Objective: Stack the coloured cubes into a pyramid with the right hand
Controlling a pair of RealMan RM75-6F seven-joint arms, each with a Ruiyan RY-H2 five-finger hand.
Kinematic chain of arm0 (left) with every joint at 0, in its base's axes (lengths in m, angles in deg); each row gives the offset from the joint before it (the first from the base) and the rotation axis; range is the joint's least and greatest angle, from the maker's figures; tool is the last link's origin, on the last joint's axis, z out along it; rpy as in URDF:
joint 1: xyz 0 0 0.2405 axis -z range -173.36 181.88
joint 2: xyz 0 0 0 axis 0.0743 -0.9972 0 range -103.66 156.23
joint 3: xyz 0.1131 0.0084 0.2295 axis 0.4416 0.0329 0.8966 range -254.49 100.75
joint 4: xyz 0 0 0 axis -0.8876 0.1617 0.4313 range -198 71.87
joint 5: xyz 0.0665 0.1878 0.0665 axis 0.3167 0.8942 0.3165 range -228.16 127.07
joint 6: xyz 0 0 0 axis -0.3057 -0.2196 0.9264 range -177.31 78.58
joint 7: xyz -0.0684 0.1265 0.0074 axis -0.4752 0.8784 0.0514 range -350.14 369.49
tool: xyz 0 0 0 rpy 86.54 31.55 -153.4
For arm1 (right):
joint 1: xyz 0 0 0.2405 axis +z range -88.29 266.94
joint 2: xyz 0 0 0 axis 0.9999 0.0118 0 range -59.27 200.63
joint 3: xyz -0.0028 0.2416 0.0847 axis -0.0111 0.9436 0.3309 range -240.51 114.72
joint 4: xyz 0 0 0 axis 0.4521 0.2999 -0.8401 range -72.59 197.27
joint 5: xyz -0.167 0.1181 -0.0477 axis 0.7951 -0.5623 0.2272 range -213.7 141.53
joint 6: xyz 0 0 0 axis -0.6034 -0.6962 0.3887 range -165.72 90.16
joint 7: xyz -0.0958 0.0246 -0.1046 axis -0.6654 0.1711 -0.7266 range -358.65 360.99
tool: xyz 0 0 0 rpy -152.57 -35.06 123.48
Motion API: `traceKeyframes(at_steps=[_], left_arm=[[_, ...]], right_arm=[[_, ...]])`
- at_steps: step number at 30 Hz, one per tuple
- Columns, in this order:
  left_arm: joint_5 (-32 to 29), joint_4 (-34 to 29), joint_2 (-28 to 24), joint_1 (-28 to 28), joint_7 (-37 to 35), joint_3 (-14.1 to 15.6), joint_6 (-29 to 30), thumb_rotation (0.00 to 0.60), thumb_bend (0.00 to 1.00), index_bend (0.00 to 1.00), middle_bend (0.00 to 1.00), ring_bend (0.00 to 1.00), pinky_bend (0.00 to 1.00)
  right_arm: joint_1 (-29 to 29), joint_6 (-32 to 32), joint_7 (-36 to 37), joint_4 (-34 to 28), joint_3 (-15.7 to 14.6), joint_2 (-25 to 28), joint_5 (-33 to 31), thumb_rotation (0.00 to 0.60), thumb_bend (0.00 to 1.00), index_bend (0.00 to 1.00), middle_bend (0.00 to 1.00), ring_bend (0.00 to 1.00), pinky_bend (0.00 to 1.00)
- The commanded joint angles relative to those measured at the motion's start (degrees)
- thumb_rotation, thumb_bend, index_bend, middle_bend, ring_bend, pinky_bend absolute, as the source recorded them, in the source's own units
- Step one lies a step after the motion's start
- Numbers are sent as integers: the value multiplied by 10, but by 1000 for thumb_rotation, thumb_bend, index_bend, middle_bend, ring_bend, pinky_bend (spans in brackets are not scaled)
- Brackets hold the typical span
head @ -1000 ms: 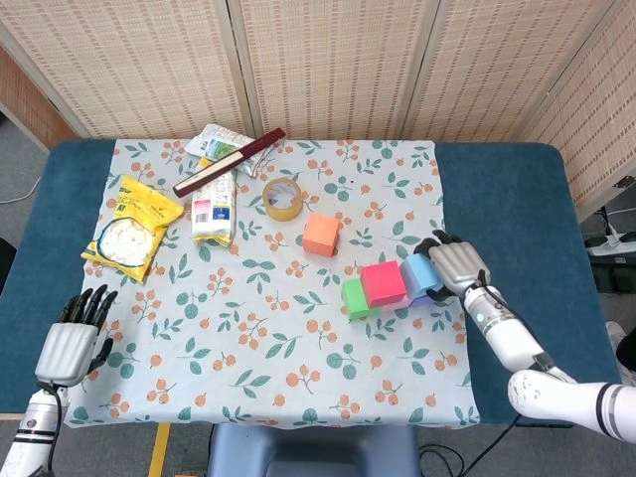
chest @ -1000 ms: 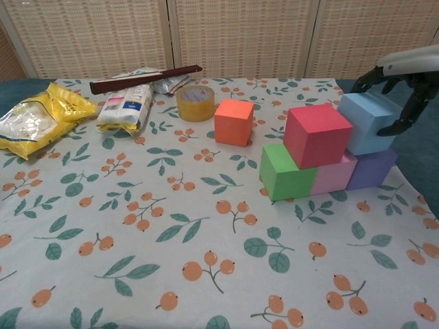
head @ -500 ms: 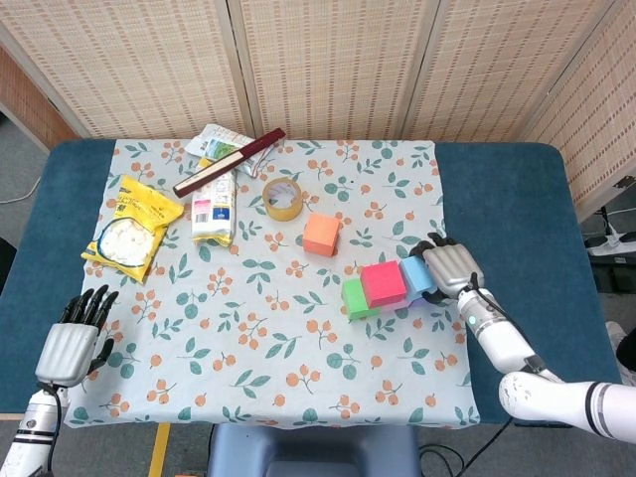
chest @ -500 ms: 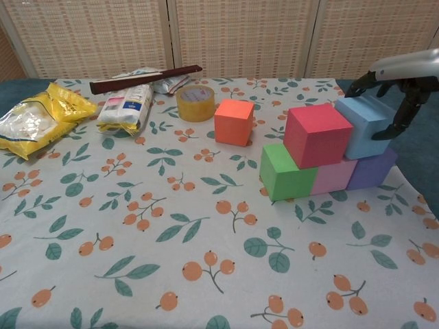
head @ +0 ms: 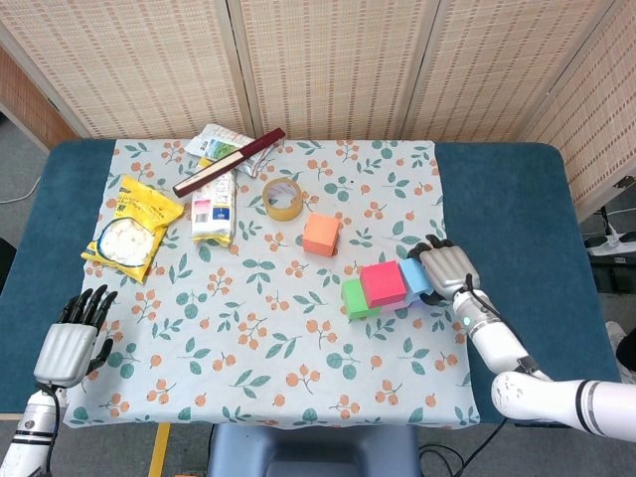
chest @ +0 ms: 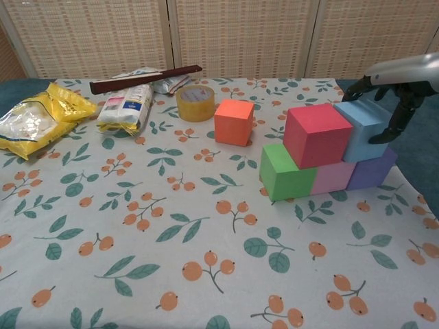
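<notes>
A green cube (chest: 281, 171), a pink cube (chest: 333, 178) and a purple cube (chest: 370, 171) form a row on the floral cloth. A red cube (chest: 317, 134) sits on top over the green and pink ones. Beside it lies a light blue cube (chest: 360, 120), close against the red one. My right hand (chest: 399, 86) grips the blue cube, fingers at its back and the thumb at its front. In the head view that right hand (head: 449, 268) covers the blue cube (head: 415, 275) from the right. An orange cube (head: 320, 235) stands alone behind the row. My left hand (head: 70, 343) rests open at the near left edge.
A yellow tape roll (chest: 195, 103) sits just left of the orange cube. Further left lie a white packet (head: 214, 207), a dark brown stick (head: 229, 162) and a yellow snack bag (head: 129, 224). The cloth's right edge (head: 452, 328) runs just past the cubes.
My right hand moved left with the blue cube, bringing it down onto the row and against the red cube. The left hand stayed still.
</notes>
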Motion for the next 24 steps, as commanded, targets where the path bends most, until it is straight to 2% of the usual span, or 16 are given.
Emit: traceKeyframes(at_steps=[1, 10, 12, 16, 19, 24], left_arm=[[0, 0, 0, 0, 0, 0, 0, 600, 438, 0, 0, 0, 149], [0, -1, -1, 0, -1, 0, -1, 600, 437, 0, 0, 0, 149], [0, -1, -1, 0, -2, 0, 0, 600, 438, 0, 0, 0, 149], [0, -1, -1, 0, -3, 0, -1, 600, 438, 0, 0, 0, 149], [1, -1, -2, 0, -3, 0, 0, 600, 437, 0, 0, 0, 149], [1, -2, -2, -1, -5, 0, 2, 600, 436, 0, 0, 0, 149]], right_arm=[[1, -1, 0, -1, 0, 0, -1, 600, 189, 404, 152, 0, 144], [7, -3, -2, 0, -4, -4, -9, 600, 189, 363, 140, 0, 145], [9, 0, -4, -1, -6, -2, -12, 600, 189, 315, 121, 0, 145], [11, -1, -4, -4, -7, 0, -14, 600, 189, 121, 43, 0, 145], [12, 0, -3, -6, -9, 2, -12, 600, 189, 23, 8, 0, 145], [16, 9, -7, -11, -15, 9, -17, 600, 189, 0, 0, 0, 143]])
